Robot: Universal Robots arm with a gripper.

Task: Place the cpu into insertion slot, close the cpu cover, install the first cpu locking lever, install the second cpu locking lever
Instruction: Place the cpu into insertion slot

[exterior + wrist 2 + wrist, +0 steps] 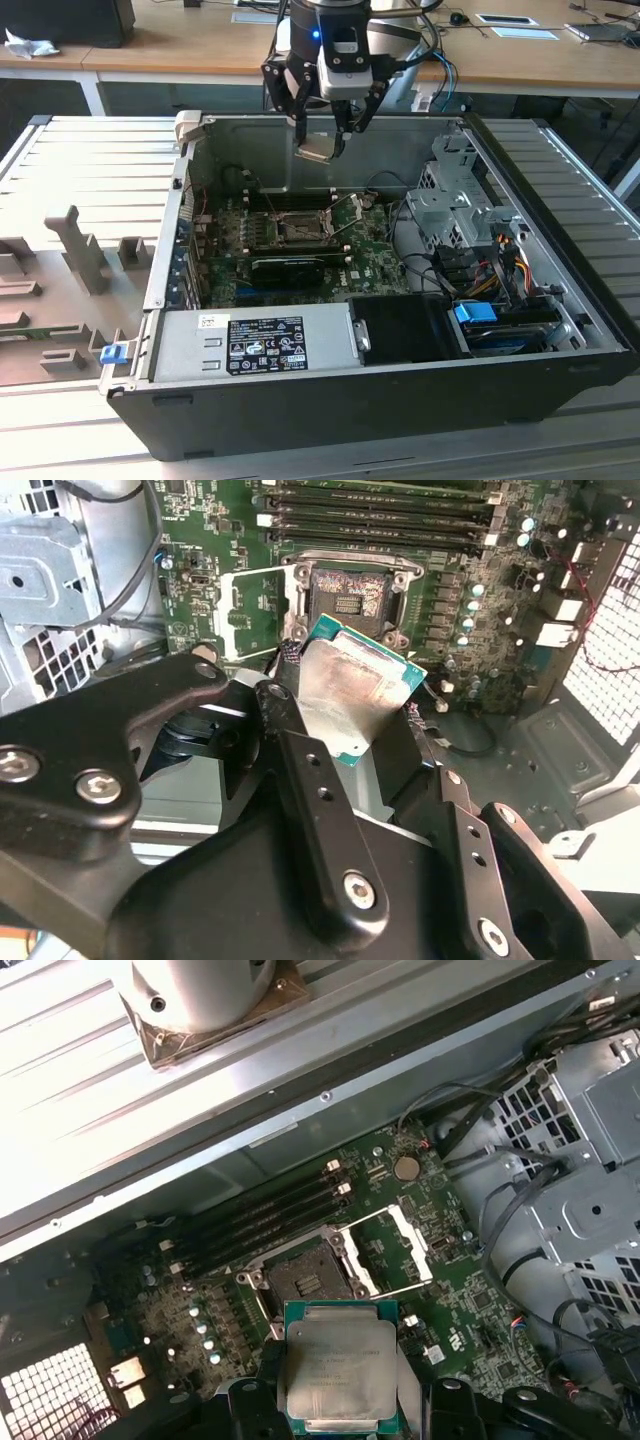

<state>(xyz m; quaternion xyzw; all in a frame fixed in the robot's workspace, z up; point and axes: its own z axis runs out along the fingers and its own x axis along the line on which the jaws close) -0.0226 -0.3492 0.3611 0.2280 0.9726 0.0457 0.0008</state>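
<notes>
Aloft, the gripper [322, 145] clamps the cpu [340, 1375] by opposite edges.
The chip hangs well above the motherboard [370, 250], apart from the insertion slot [300, 1280]; the cpu cover [414, 1245] lies swung open beside it, leaving the socket bare for seating.

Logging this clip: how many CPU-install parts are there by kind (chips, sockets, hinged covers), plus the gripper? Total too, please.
cpu: 1, clamped in the jaws above the board
insertion slot: 1, with no chip in it
cpu cover: 1, swung open beside the slot
gripper: 1
Total: 4
</notes>
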